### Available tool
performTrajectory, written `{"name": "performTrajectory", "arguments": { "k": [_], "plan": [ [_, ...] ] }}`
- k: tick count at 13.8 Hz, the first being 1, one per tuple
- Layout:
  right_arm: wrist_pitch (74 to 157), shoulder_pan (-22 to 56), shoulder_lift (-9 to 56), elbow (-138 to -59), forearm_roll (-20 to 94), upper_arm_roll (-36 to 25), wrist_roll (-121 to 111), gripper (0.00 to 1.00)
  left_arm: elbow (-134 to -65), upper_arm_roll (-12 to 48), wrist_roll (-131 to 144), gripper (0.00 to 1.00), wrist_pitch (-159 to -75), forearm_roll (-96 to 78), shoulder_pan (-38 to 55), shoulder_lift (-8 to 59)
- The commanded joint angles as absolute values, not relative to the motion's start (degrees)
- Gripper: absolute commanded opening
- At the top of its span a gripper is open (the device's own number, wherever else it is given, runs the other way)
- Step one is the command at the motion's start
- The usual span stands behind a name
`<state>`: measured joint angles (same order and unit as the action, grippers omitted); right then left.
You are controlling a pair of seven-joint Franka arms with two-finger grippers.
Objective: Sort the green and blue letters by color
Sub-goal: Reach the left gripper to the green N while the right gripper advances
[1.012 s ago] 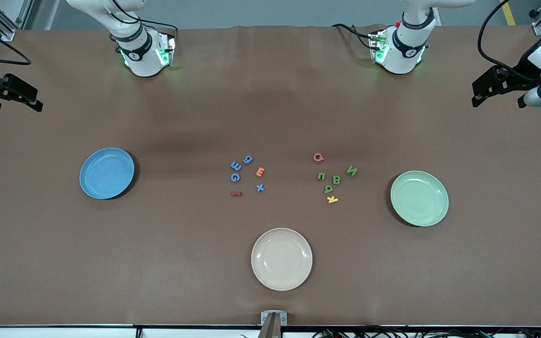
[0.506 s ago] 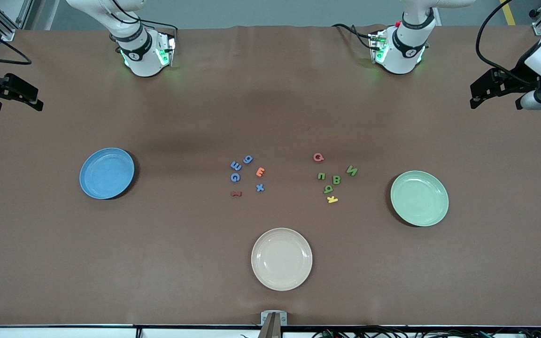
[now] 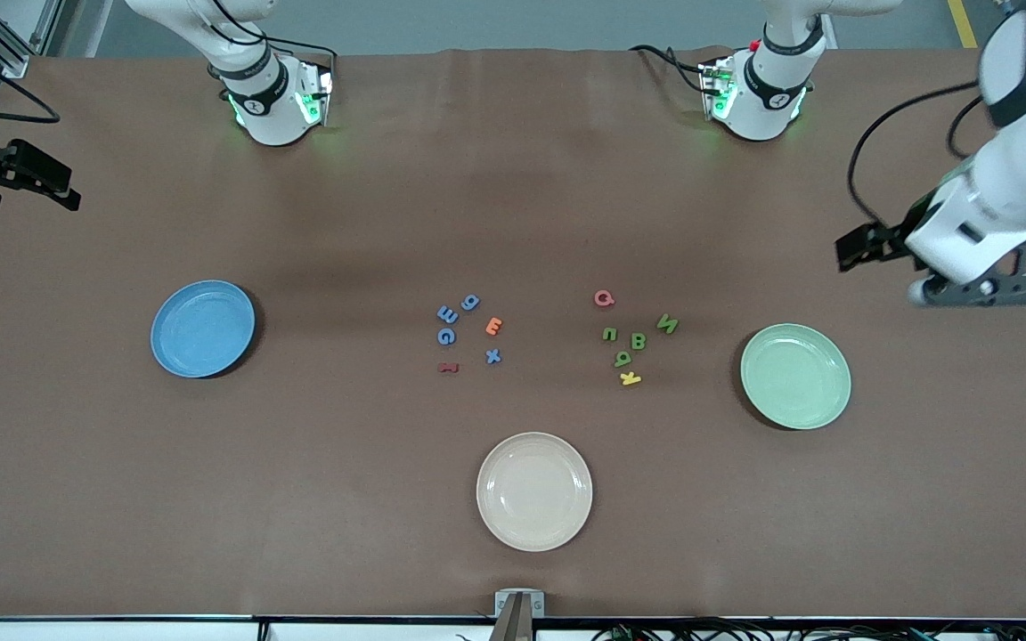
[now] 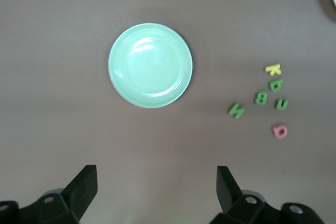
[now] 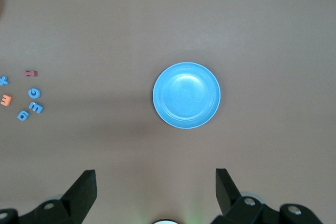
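Note:
Four blue letters [image 3: 447, 314] lie mid-table, toward the right arm's end, and also show in the right wrist view [image 5: 34, 93]. Four green letters [image 3: 638, 340] lie in a cluster beside them, toward the left arm's end, and also show in the left wrist view [image 4: 261, 98]. My left gripper [image 3: 860, 247] is open and empty, up over bare table between the left arm's end and the green plate [image 3: 795, 418]; its view [image 4: 157, 182] shows the wide gap. My right gripper [image 3: 28, 187] is open and empty, waiting over the table's edge at the right arm's end [image 5: 156, 182].
A blue plate [image 3: 202, 365] sits toward the right arm's end. A cream plate [image 3: 534, 534] sits nearest the front camera. Orange [image 3: 494, 326] and red [image 3: 448, 367] letters lie among the blue ones. Pink [image 3: 603, 298] and yellow [image 3: 630, 377] letters lie by the green ones.
My left arm has swung in from the table's end, lower and closer to the green plate. The right arm and all the letters have not moved.

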<state>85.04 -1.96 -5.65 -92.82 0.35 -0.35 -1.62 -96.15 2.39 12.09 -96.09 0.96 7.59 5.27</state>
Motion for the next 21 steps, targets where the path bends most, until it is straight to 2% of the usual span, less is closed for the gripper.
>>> {"name": "performTrajectory", "arguments": {
  "k": [1, 5, 9, 11, 13, 17, 21],
  "plan": [
    [84.9, -2.55, -5.28, -90.8, -0.53, -0.09, -1.76, 1.0, -104.22, 5.17, 21.84, 1.0, -104.47, 0.97, 8.09, 3.78],
    [87.09, -2.81, -0.1, -90.35, -0.53, -0.09, -1.84, 1.0, -112.4, 9.39, 39.33, 1.0, -114.94, 1.23, 8.26, 4.66],
    [89.3, -4.04, 7.0, -90.27, -0.61, -0.26, -1.93, 1.0, -112.59, 12.21, 55.25, 1.0, -120.83, 1.23, 8.96, 11.93],
    [89.56, -4.66, 8.35, -90.52, -0.26, -0.09, -1.85, 1.0, -112.94, 12.13, 63.76, 1.0, -124.09, 1.93, 10.72, 15.54],
    [90.0, -2.03, 10.35, -91.49, -0.26, 0.0, -0.18, 1.0, -116.52, 12.22, 72.47, 1.0, -129.78, 5.78, 12.38, 17.31],
    [98.77, 2.89, 12.65, -95.8, 2.01, 0.18, 6.85, 1.0, -124.88, 12.39, 76.99, 0.95, -141.75, 5.8, 12.3, 18.1],
    [107.03, 8.68, 15.99, -97.81, 5.8, 0.09, 12.11, 1.0, -126.82, 12.48, 77.61, 0.87, -145.89, 5.98, 12.74, 21.27]
  ]
}}
